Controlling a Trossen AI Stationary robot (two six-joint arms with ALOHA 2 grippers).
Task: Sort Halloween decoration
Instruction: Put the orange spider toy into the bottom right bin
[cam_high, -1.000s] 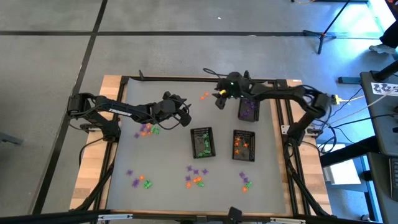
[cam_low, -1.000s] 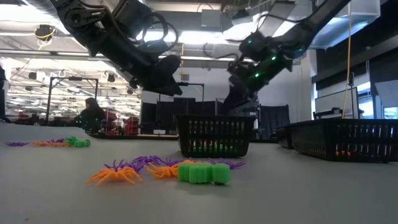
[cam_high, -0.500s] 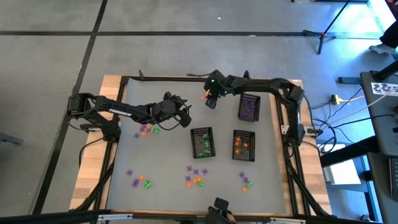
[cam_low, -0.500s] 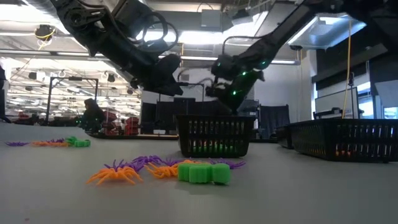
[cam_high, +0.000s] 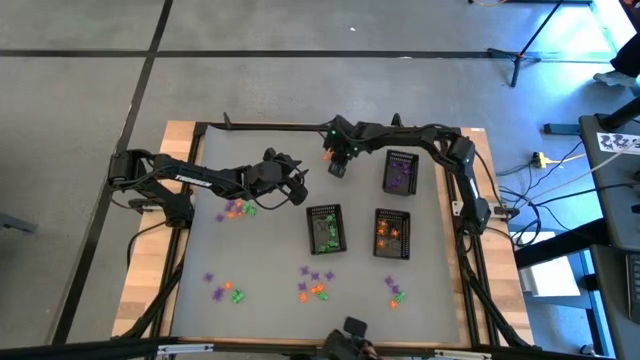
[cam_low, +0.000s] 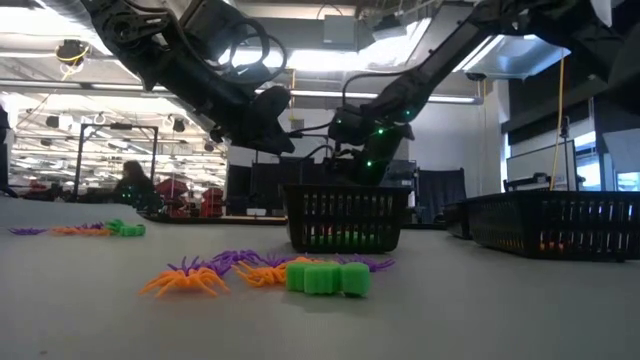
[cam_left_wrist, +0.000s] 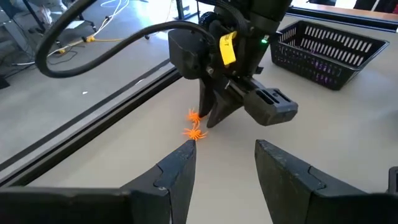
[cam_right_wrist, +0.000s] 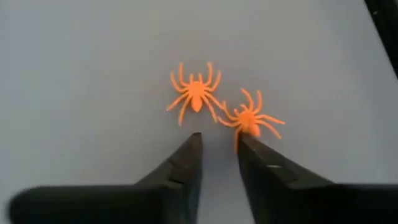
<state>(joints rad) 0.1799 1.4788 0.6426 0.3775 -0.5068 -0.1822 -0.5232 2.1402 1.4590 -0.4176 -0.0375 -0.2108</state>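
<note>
High view: right gripper (cam_high: 335, 160) at the table's far edge, beside the purple basket (cam_high: 401, 172); left gripper (cam_high: 297, 190) hovers mid-table. Right wrist: fingers narrow, tips at two orange spiders (cam_right_wrist: 196, 92), not gripping. Left wrist: fingers (cam_left_wrist: 177, 171) wide, empty.

- No word, number or brand can be read in any of the views.
- A yellow tag (cam_left_wrist: 227, 48) is fixed on the right arm's wrist, seen from the left wrist camera; it carries a small dark mark that is too small to make out.
- A white sheet (cam_high: 622, 141) with black square patterns lies on a stand at the right edge of the overhead view; the patterns are not letters that can be read.
</note>
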